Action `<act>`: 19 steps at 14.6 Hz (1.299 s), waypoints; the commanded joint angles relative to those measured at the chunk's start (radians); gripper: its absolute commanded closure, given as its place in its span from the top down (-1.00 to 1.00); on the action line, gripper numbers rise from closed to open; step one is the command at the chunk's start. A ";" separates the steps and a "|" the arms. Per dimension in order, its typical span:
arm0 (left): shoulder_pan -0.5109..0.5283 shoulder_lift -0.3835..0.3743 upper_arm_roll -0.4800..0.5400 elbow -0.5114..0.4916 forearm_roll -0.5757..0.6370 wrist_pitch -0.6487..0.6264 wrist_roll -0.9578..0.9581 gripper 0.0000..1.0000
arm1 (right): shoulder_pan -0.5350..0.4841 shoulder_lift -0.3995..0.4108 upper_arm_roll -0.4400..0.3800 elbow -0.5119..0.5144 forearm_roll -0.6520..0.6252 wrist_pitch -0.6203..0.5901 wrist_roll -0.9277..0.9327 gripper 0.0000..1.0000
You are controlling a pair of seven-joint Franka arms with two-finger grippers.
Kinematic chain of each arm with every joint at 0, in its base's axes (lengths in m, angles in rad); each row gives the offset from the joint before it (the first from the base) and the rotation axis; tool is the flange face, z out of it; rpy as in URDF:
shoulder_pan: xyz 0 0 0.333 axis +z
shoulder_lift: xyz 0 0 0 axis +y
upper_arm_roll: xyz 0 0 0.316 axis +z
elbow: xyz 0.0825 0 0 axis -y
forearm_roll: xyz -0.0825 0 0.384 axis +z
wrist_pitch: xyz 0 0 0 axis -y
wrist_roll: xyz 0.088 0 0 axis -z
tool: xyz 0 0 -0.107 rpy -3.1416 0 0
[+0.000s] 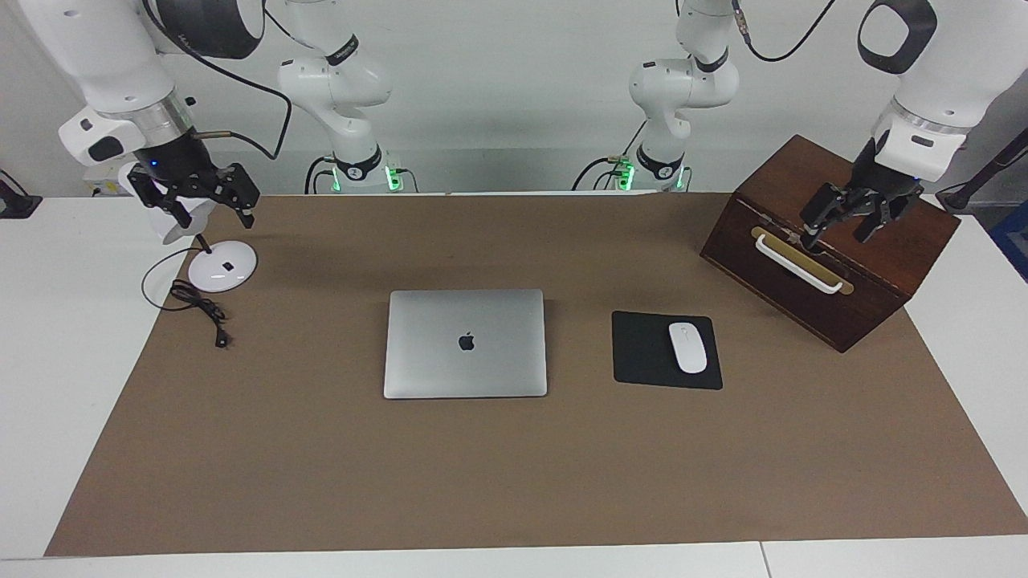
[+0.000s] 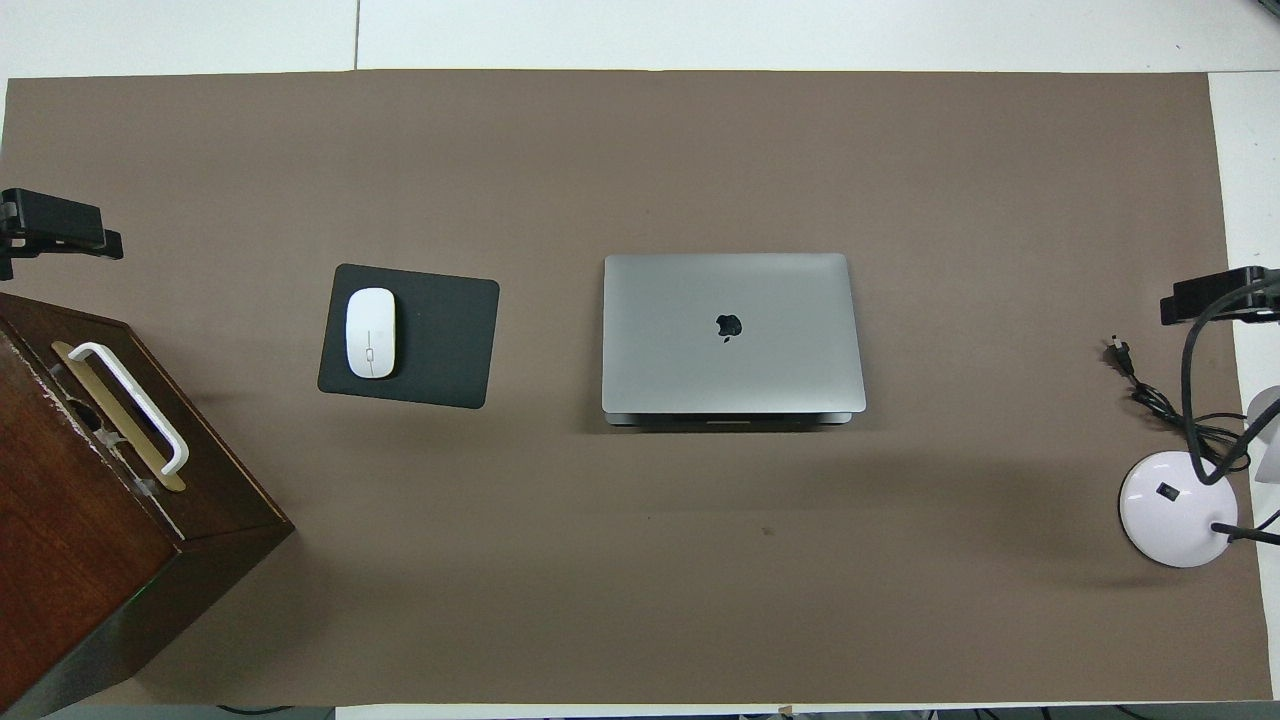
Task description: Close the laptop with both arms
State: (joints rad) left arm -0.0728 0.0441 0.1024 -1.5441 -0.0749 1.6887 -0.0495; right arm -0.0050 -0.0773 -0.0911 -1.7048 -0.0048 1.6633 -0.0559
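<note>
the laptop (image 1: 465,343) is seen lying flat in the middle of the brown mat (image 1: 514,474), its lid partly down and the logo showing upward; from the overhead view a thin dark seam is visible along the edge nearer to the robots, so the lid is judged to be still partly open, with that edge raised. its long axis is laid across the table, from one arm's end toward the other. a black pad (image 1: 666,350) with a white mouse (image 1: 687,347) is placed beside it, toward the left arm's end. the left gripper (image 1: 853,215) is held over the wooden box (image 1: 827,241), just above the white handle (image 1: 798,263), with its fingers spread and nothing between them. the right gripper (image 1: 197,198) is held over the lamp base (image 1: 222,266) and its cable (image 1: 197,308), likewise spread and empty. both grippers are kept well apart from the laptop, which lies between them, farther from the robots than either, and roughly midway, perhaps slightly closer to the right gripper. the task is judged to be not yet done, with the lid still to be pressed shut; for that, each gripper would have to be brought inward toward the middle and lowered onto its own half of the lid, clear of the mouse on the left arm's path.
</note>
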 commanded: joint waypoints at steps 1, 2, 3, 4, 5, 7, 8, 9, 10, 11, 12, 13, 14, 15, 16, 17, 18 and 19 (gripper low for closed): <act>-0.007 0.008 0.000 0.005 0.024 0.011 -0.006 1.00 | -0.004 -0.012 0.002 -0.004 -0.011 -0.016 0.005 1.00; -0.005 0.008 0.000 0.005 0.026 0.009 -0.004 1.00 | -0.004 -0.012 0.002 -0.004 -0.011 -0.016 0.005 1.00; -0.005 0.008 0.002 0.005 0.026 0.009 0.005 1.00 | -0.004 -0.012 0.002 -0.004 -0.011 -0.016 0.005 1.00; -0.005 0.010 0.002 0.005 0.026 0.011 0.022 1.00 | -0.004 -0.012 0.002 -0.006 -0.011 -0.016 0.005 1.00; -0.005 0.008 0.002 0.005 0.026 0.011 0.029 1.00 | -0.004 -0.012 0.002 -0.006 -0.011 -0.014 0.005 1.00; -0.004 0.006 0.002 -0.001 0.026 0.012 0.071 1.00 | -0.004 -0.015 0.002 -0.007 -0.011 -0.014 0.005 1.00; -0.004 0.006 0.002 -0.004 0.026 0.015 0.088 1.00 | -0.004 -0.015 0.002 -0.007 -0.011 -0.014 0.005 1.00; -0.005 0.006 0.002 -0.007 0.024 0.017 0.089 1.00 | -0.004 -0.015 0.002 -0.007 -0.011 -0.014 0.005 1.00; -0.005 0.003 0.002 -0.011 0.024 0.017 0.092 1.00 | -0.004 -0.015 0.002 -0.007 -0.011 -0.014 0.005 1.00; -0.005 0.002 0.002 -0.013 0.024 0.017 0.094 1.00 | -0.004 -0.015 0.002 -0.009 -0.011 -0.014 0.005 1.00; -0.005 0.002 0.002 -0.014 0.026 0.020 0.097 1.00 | -0.004 -0.015 0.002 -0.012 -0.011 -0.013 0.005 1.00; -0.007 0.000 0.003 -0.021 0.026 0.032 0.097 1.00 | -0.004 -0.015 0.002 -0.012 -0.011 -0.013 0.005 1.00; -0.004 -0.001 0.002 -0.025 0.024 0.046 0.099 1.00 | -0.004 -0.015 0.002 -0.012 -0.011 -0.011 0.005 1.00; 0.002 -0.004 0.002 -0.036 0.024 0.051 0.100 1.00 | -0.004 -0.015 0.002 -0.012 -0.011 -0.011 0.005 1.00; 0.002 -0.004 0.003 -0.037 0.024 0.052 0.100 1.00 | -0.004 -0.015 0.002 -0.012 -0.011 -0.010 0.005 1.00; 0.002 -0.006 0.003 -0.037 0.024 0.049 0.100 1.00 | -0.004 -0.015 0.002 -0.012 -0.011 -0.010 0.005 1.00; 0.005 -0.006 0.002 -0.037 0.023 0.049 0.102 1.00 | -0.004 -0.015 0.002 -0.012 -0.011 -0.010 0.005 1.00; 0.007 -0.006 0.002 -0.036 0.023 0.043 0.103 1.00 | -0.004 -0.015 0.002 -0.012 -0.011 -0.010 0.005 1.00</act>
State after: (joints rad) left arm -0.0706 0.0496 0.1056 -1.5605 -0.0702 1.7147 0.0379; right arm -0.0050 -0.0786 -0.0911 -1.7052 -0.0048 1.6627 -0.0559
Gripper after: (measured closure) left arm 0.000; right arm 0.000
